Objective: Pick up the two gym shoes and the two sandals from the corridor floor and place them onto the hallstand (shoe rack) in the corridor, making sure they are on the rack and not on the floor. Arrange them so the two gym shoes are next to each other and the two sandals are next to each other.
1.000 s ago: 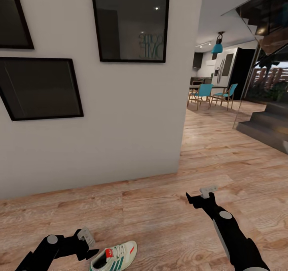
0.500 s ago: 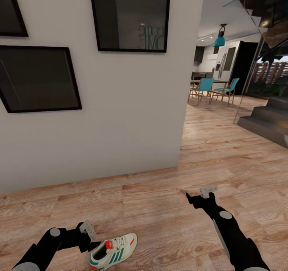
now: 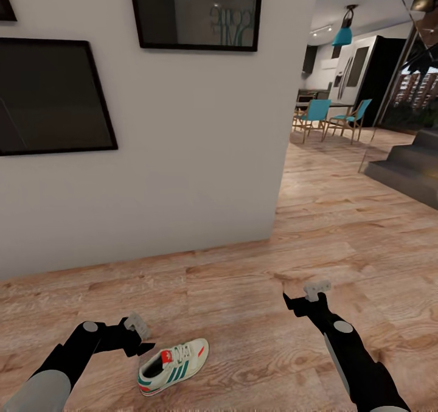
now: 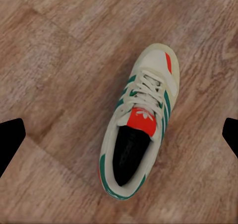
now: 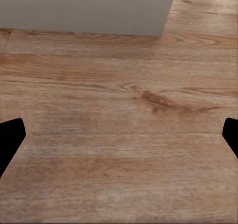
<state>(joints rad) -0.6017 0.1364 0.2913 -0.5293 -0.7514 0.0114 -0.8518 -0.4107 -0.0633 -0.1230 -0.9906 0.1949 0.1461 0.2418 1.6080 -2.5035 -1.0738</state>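
Head view has tipped downward over the last second: the white wall [image 3: 182, 156] with its dark framed pictures [image 3: 52, 95] has slid up the picture, and more of the corridor floor [image 3: 243, 314] lies open in front of the robot. That shift belongs to the camera, not to the room. The dining area with teal chairs [image 3: 316, 114] and the dark steps [image 3: 407, 168] sit far off to the right, well apart from the work.

With the view lowered, one gym shoe [image 3: 173, 366] now shows whole instead of cut off at the picture's edge. It lies on the planks, sole down, toe pointing away to the right, near the robot's left side. The hallstand, the second gym shoe and the sandals cannot be placed from these pictures.

The left gripper [image 3: 137, 333] has come up and forward a little relative to the shoe and hangs just beside its heel end, not touching it. In the left wrist view the gym shoe [image 4: 139, 125] lies between the two dark fingertips, which stand wide apart at the picture's edges, so the pincer is released and holds nothing. The right gripper [image 3: 307, 299] hovers over bare floor; its wrist view shows the fingertips spread over the plain corridor floor [image 5: 119, 135], likewise released and empty.

Judged from this, the robot is lining up its first pick: the shoe is centred under the left wrist, and a descent and closing around it seem the likely step in hand. Nothing has yet reached the rack.
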